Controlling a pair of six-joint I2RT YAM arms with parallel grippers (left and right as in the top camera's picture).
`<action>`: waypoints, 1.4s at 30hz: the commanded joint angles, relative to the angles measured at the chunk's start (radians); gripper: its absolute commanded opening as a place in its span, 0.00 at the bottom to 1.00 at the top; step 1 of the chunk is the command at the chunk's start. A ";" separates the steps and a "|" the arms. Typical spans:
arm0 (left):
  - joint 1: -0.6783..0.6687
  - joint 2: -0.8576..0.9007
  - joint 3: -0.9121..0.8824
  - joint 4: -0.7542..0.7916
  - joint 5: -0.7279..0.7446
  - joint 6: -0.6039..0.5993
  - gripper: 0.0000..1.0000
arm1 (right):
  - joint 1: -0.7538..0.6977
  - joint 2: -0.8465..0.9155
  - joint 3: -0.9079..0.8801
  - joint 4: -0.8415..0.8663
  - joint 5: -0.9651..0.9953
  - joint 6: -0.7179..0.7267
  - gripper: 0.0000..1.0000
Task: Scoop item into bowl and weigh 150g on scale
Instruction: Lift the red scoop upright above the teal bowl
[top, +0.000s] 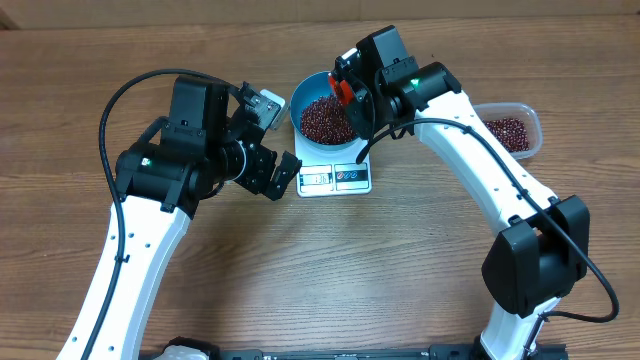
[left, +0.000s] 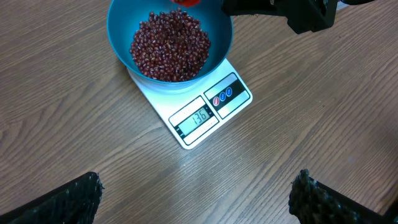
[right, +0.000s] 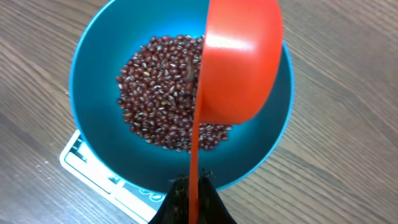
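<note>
– Right pincer (top: 352, 100), what's it doing?
– Clenched on the handle of the red-orange scoop (right: 239, 62). In the right wrist view the handle runs edge-on from 6 o'clock up to the cup. The cup is tipped on its side above the blue bowl (right: 93, 74), toward the bowl's 3 o'clock side.
– And the beans (right: 155, 93)?
– A loose, dark red-brown heap on the bowl's floor, with blue wall showing all round it. More of them lie in the clear tub (top: 535, 125), well apart at 3 o'clock of the bowl in the overhead view.
– Where's the bowl?
– On the white scale (left: 208, 107), covering the platform. Overhead, the panel with the buttons sticks out at the bowl's 6 o'clock. From the left wrist the display (left: 199, 117) reads 136.
– Left pincer (top: 278, 140)?
– Released, jaws wide, holding nothing. It hangs over the wooden bench (top: 100, 60) just beside the scale, at its 9 o'clock.
– Is anything in the scoop?
– Cannot tell; only its back shows.
</note>
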 joint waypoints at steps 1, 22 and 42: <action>0.002 0.006 0.014 0.002 0.007 0.015 0.99 | -0.021 -0.001 0.035 -0.005 -0.095 0.045 0.04; 0.002 0.006 0.014 0.002 0.008 0.015 1.00 | -0.102 -0.001 0.036 -0.022 -0.302 0.082 0.04; 0.002 0.006 0.014 0.002 0.007 0.015 1.00 | -0.098 -0.001 0.036 -0.021 -0.245 0.067 0.04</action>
